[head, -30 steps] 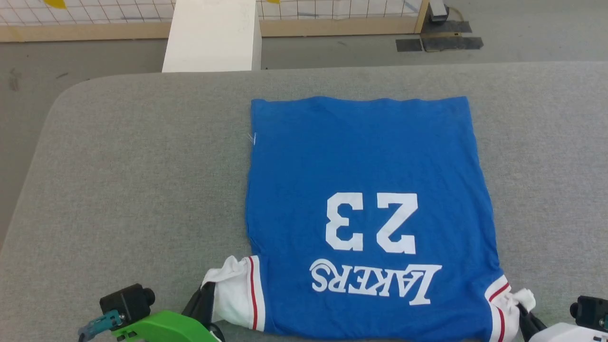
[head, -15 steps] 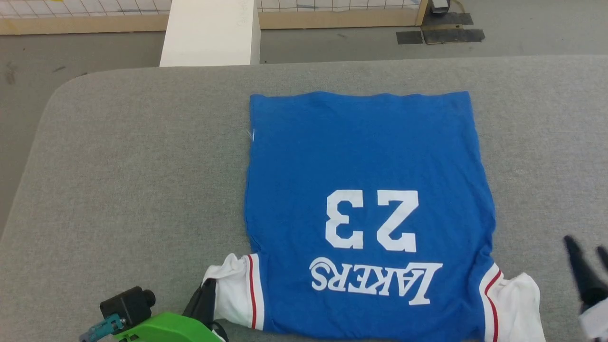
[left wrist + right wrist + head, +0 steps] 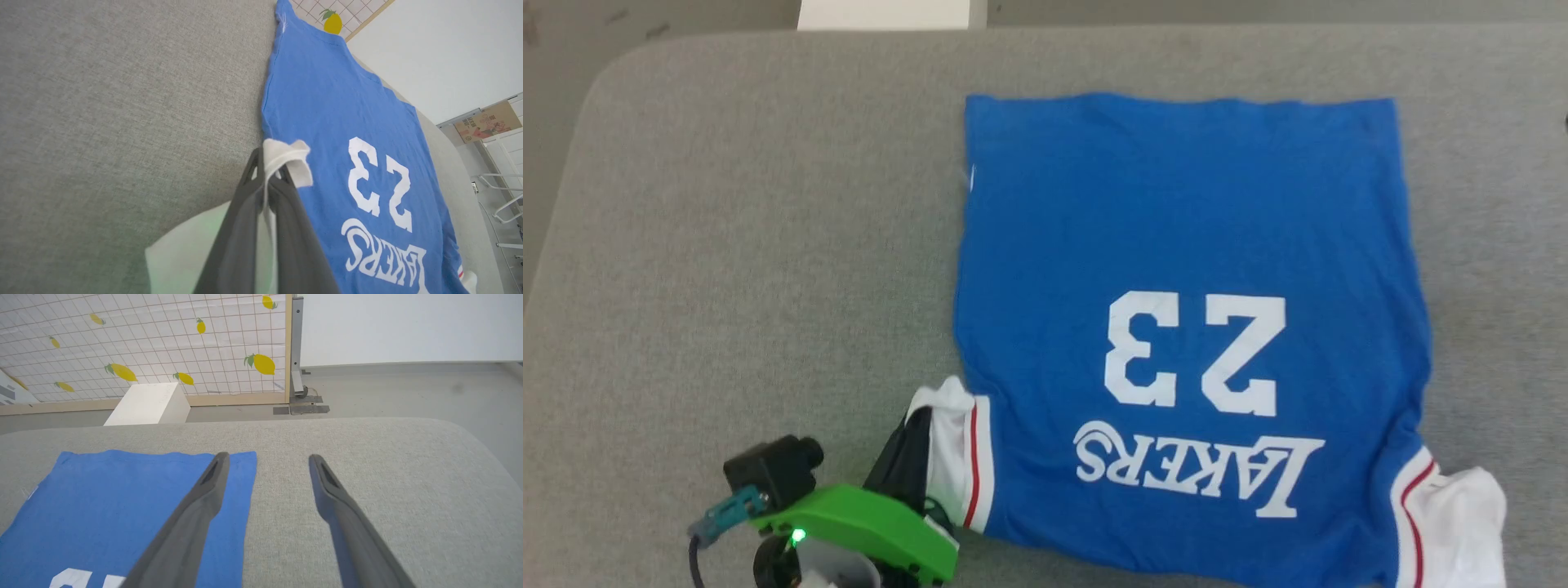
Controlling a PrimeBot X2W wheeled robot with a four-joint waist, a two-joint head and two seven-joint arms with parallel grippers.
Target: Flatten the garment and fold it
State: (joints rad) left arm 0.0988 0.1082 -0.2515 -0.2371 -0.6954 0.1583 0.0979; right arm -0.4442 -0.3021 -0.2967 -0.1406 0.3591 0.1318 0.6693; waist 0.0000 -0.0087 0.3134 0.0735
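The garment [image 3: 1176, 245] is a bright blue jersey with a white "23" and lettering, lying flat on the grey table [image 3: 752, 229], hem at the far side. My left gripper [image 3: 915, 445] is shut on its white left sleeve [image 3: 947, 457]; in the left wrist view the sleeve cloth [image 3: 286, 157] pokes out between the dark fingers [image 3: 245, 212]. The white right sleeve [image 3: 1462, 523] lies loose at the near right. In the right wrist view my right gripper [image 3: 265, 459] is open, hovering over the garment's [image 3: 122, 490] far right edge with nothing between its fingers.
A white block [image 3: 147, 404] stands on the floor beyond the table's far edge, before a lemon-patterned grid panel [image 3: 143, 343] with a wooden frame. Bare grey table [image 3: 388, 465] spreads to the right of the garment and to its left.
My right gripper let go of the right sleeve, opened, and left the head view toward the far right edge. The sleeve now lies loose. The head camera tilted down. The left grip is unchanged.
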